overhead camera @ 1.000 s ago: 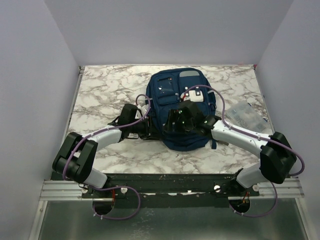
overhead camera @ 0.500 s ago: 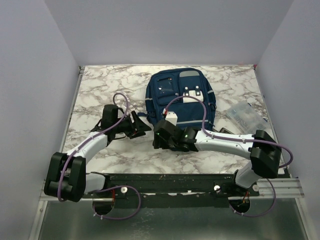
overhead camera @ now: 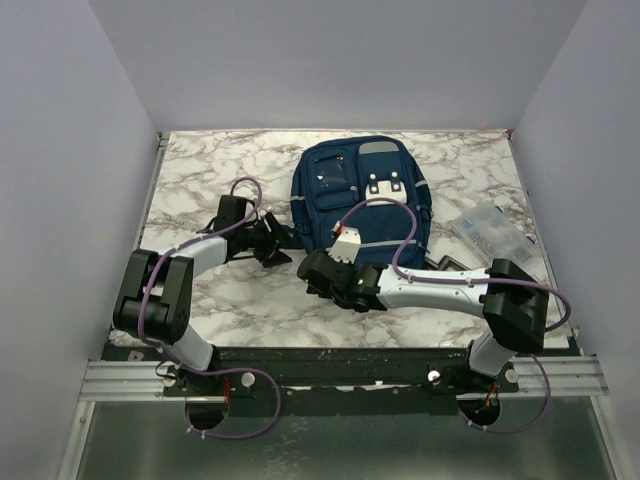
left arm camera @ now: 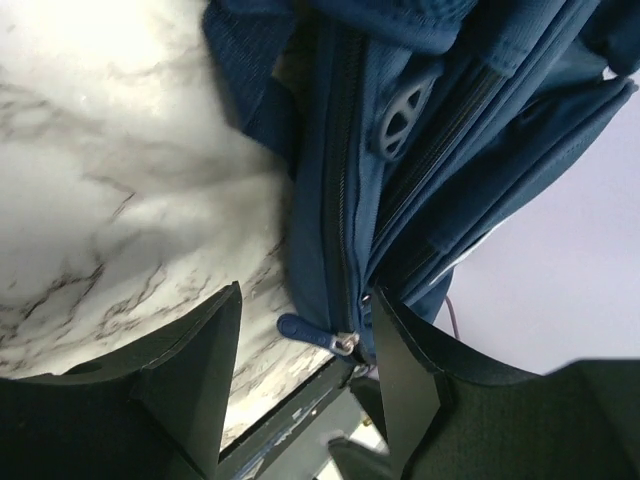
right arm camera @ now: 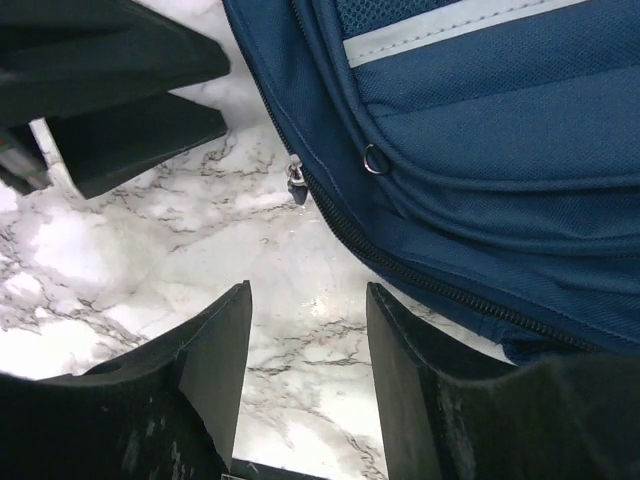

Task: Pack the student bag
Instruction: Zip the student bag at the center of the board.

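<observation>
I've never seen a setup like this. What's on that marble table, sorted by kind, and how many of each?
Backpacks: 1, the navy student bag
Pouches: 1, a clear plastic pouch
Robot arms: 2, the left arm and the right arm
Total: 4

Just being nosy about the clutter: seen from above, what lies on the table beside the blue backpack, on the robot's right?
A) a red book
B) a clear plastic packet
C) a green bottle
B: a clear plastic packet lies just beside the student bag.
</observation>
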Action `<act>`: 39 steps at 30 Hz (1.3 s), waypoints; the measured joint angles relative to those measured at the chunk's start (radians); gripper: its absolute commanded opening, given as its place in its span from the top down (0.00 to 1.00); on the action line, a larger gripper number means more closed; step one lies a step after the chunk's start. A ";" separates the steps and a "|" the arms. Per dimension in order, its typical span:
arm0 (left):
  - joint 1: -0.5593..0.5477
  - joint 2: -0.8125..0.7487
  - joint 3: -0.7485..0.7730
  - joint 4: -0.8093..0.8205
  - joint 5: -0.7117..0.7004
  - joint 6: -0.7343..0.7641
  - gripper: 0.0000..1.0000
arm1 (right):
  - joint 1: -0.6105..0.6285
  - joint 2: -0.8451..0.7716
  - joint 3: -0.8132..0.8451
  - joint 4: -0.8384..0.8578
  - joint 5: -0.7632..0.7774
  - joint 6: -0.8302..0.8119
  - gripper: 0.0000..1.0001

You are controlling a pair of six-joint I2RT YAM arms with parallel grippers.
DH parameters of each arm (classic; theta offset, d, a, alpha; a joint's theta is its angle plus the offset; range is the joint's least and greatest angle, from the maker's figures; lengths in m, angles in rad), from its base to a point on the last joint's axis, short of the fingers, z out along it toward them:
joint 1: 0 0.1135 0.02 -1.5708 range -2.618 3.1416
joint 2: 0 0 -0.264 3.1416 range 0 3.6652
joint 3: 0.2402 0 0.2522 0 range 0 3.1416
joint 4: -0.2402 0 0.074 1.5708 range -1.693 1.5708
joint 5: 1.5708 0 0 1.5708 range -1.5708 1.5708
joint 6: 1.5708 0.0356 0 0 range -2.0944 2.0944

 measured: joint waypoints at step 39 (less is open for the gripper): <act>-0.069 0.180 0.122 0.117 0.126 -0.059 1.00 | 0.023 0.273 0.184 -0.166 0.325 0.401 0.48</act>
